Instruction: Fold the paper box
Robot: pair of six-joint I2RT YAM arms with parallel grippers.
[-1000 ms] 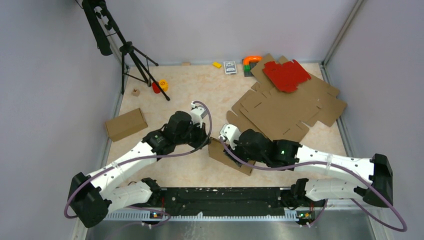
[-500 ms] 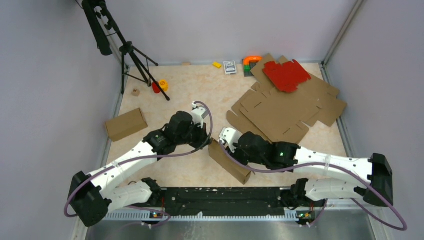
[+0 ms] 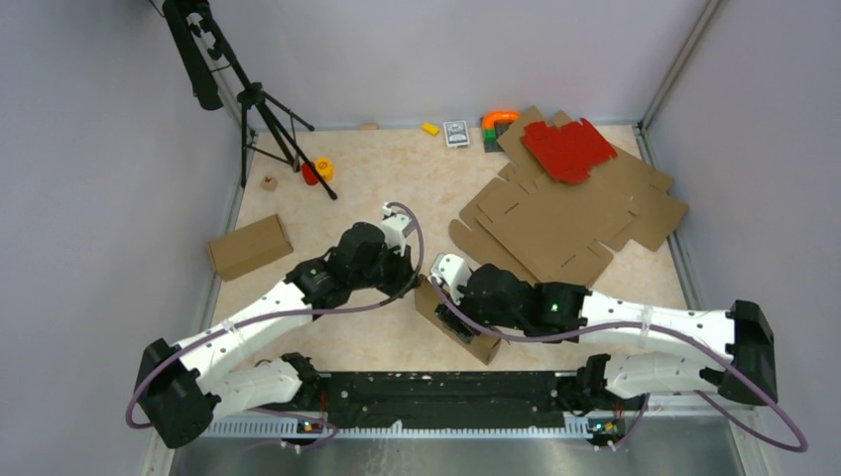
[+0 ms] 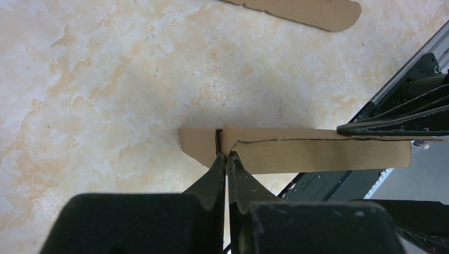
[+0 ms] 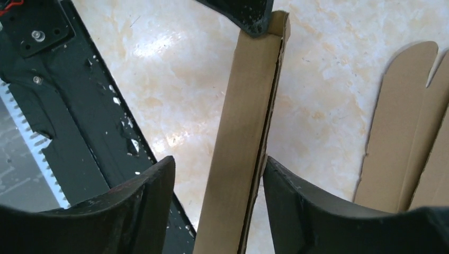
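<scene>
Slightly nearer the front rail than a second ago, my right claw spreads astride the box. My left claw, pressed together, touches its end.

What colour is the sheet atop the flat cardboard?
The sheet is red; top view shows it best.

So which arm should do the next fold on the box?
Probably the right. The right fingers are open on either side of the box, free to press it. The left fingers are shut, pinching its end.
</scene>
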